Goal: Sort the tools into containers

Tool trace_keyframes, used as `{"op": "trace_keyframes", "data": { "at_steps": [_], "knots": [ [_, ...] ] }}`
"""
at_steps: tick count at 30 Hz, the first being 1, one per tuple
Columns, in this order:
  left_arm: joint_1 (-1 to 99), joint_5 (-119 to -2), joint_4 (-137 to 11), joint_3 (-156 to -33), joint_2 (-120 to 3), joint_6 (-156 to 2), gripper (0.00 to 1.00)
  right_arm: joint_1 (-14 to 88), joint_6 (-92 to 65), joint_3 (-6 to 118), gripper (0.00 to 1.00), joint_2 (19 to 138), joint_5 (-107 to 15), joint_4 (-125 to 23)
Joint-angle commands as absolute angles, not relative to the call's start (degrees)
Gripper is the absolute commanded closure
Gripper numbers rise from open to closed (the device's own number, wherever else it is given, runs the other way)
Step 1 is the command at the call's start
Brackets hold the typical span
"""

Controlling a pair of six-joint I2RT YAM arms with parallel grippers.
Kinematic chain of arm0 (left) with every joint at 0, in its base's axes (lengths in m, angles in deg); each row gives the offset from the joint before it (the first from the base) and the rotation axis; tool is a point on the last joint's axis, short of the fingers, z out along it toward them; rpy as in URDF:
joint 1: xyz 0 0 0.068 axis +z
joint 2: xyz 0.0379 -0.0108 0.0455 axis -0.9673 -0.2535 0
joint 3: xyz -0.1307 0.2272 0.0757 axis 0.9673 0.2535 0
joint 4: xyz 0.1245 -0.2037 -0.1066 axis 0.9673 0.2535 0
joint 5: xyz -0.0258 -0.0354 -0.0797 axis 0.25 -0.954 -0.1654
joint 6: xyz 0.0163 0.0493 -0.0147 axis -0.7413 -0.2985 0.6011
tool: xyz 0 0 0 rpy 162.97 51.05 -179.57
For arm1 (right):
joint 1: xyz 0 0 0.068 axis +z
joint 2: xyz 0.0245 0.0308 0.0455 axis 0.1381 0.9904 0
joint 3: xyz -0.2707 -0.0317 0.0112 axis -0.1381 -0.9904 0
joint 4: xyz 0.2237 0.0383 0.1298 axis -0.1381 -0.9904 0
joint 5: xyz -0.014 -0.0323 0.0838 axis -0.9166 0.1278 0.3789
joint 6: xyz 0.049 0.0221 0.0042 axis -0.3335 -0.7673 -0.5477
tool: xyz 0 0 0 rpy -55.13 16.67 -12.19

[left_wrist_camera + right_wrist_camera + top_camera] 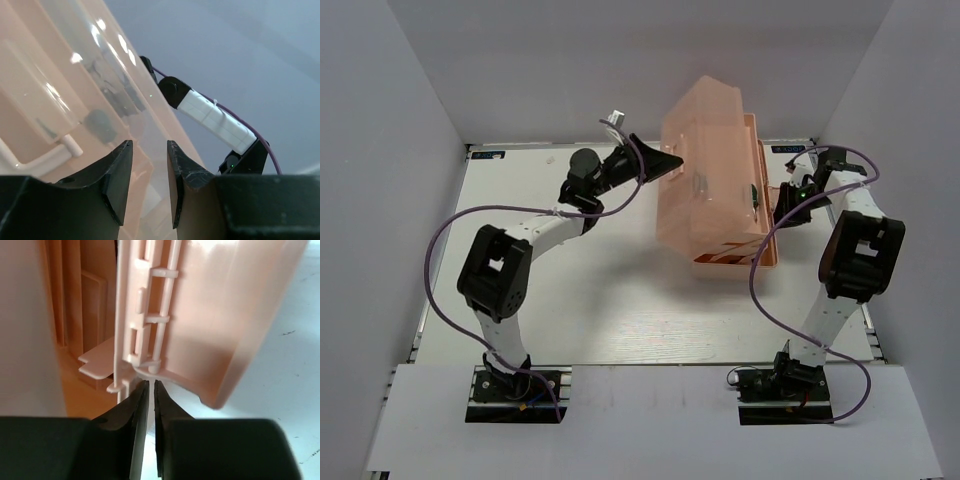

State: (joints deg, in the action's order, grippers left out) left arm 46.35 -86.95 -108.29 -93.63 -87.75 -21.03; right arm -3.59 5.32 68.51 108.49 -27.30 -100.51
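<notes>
translucent peach-pink toolbox point(710, 170), bevel-lidded, stands upper centre-right in the top view. left gripper point(150, 150): matte black jaws narrowly apart at the glossy lid wall; whether they clamp it cannot be told. right gripper point(151, 385): jaws nearly closed, empty, at the toolbox's ribbed moulded edge.
</notes>
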Motion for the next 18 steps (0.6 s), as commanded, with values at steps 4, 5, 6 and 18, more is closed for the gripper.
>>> {"op": "trace_keyframes", "data": {
  "at_steps": [4,5,6,18],
  "knots": [
    [43.5,-95.4,-107.7,-99.5,-92.4,-20.2,0.55,-3.7,2.4,67.2,0.83,103.3,-22.6,-98.6],
    [43.5,-95.4,-107.7,-99.5,-92.4,-19.6,0.55,-3.7,2.3,67.0,0.83,103.2,-22.7,-98.3],
    [43.5,-96.0,-108.5,-100.0,-92.4,-19.6,0.55,-3.8,2.2,66.9,0.81,103.2,-23.1,-98.3],
    [44.3,-73.4,-68.2,-92.9,-70.4,-52.7,0.51,-3.8,0.8,62.1,0.58,97.2,-39.3,-89.1]
  ]
}}
